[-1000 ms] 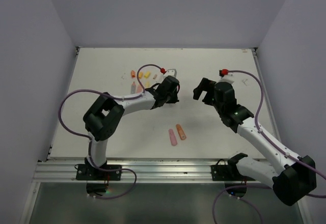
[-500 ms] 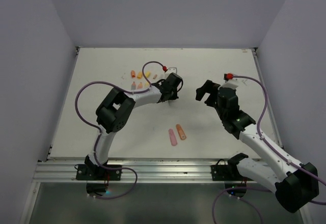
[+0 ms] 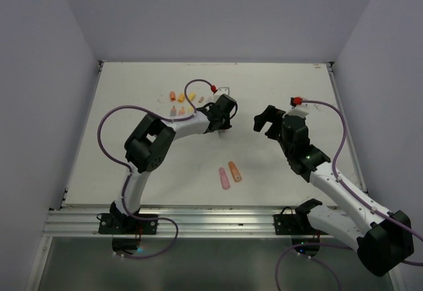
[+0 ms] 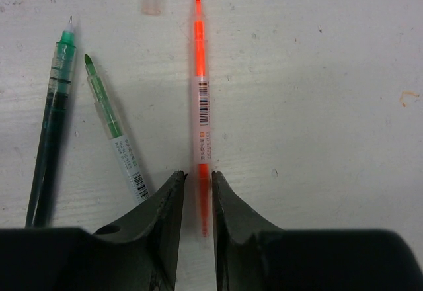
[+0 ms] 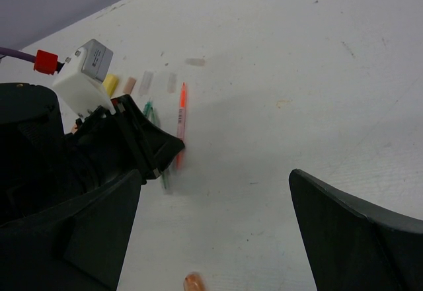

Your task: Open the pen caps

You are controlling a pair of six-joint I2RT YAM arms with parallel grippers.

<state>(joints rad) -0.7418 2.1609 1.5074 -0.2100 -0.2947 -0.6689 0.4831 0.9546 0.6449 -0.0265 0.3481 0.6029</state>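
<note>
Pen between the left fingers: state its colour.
Bright orange pen, white barcoded label mid-body; left wrist view shows it best.

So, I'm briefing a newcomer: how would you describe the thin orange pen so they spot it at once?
Find the left gripper over the middle of the table. The orange pen lies uncapped between its fingers, tip pointing away. It is bright orange, while the two pens beside it are green.

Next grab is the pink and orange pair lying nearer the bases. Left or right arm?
Right, probably: the right gripper hangs wide open and empty, while the left gripper has narrow jaws straddling the thin orange pen.
</note>
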